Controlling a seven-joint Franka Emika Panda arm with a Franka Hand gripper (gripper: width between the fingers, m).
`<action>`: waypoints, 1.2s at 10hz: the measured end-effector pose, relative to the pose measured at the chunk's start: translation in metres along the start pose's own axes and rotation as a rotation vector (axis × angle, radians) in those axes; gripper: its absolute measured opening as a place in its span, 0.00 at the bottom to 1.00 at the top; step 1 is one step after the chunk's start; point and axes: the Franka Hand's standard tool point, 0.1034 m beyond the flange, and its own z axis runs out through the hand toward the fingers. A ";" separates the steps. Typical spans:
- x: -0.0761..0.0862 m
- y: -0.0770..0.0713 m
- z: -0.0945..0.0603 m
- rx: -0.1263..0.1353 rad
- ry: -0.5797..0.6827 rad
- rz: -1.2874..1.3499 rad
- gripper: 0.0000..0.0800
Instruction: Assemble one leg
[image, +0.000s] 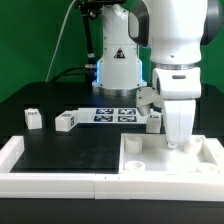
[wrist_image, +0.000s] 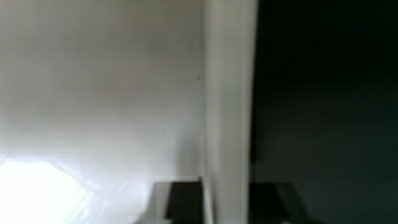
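My gripper (image: 178, 141) hangs straight down at the far edge of the large flat white panel (image: 150, 158), which lies at the exterior view's lower right. In the wrist view the two dark fingertips (wrist_image: 180, 203) stand on either side of the panel's upright white edge (wrist_image: 226, 100) and touch it, so the gripper (wrist_image: 226, 205) looks shut on that edge. No leg is in it. One leg (image: 33, 118) lies on the black table at the exterior view's left, a second leg (image: 65, 122) beside it, and a third leg (image: 153, 121) just left of my gripper.
The marker board (image: 113, 115) lies at the middle back. Long white border rails (image: 60, 181) run along the front and the left side, and the panel sits in their right corner. The robot's base (image: 117, 65) stands behind.
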 end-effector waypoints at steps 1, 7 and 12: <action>0.000 0.000 0.000 0.000 0.000 0.000 0.32; -0.001 0.000 0.000 0.000 0.000 0.001 0.81; 0.007 -0.025 -0.030 -0.012 -0.018 0.084 0.81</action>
